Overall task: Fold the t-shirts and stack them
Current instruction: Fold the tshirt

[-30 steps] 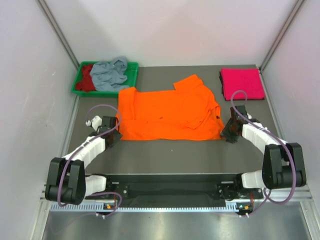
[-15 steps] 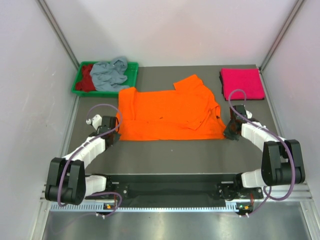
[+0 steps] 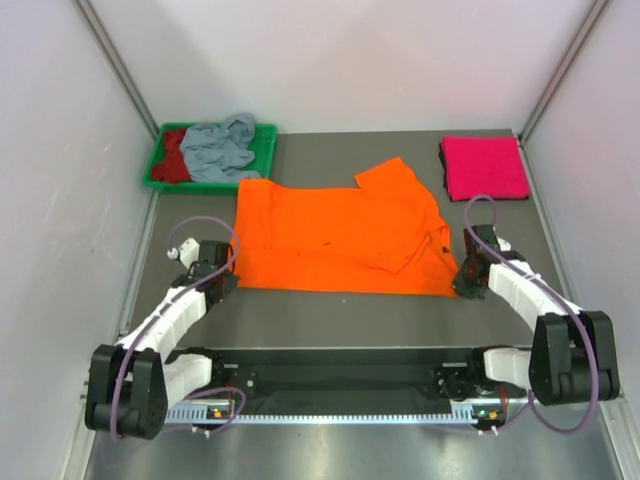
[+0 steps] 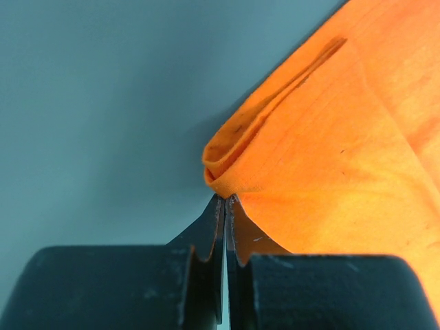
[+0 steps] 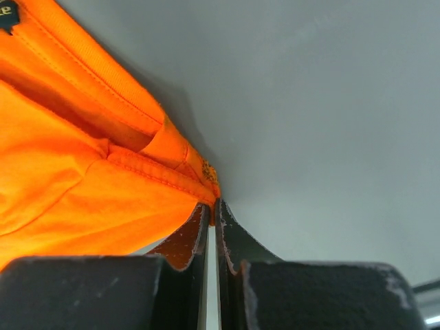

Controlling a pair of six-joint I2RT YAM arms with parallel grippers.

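- Along the near side of the grey desk [image 3: 330, 310], the bright orange cloth t-shirt [image 3: 335, 235] had slid toward the arm bases within the last second. Its hem lay nearer and its cloth flatter.
- Its near-left corner sat pinched in the left end effector [image 4: 225, 201], which was fully closed on it. The right end effector [image 5: 215, 205] was clamped just as tightly on the near-right corner.
- This pull looked like smoothing before the first fold. The folded magenta pink t-shirt [image 3: 485, 167] lay at the far right, where the stack would probably build.
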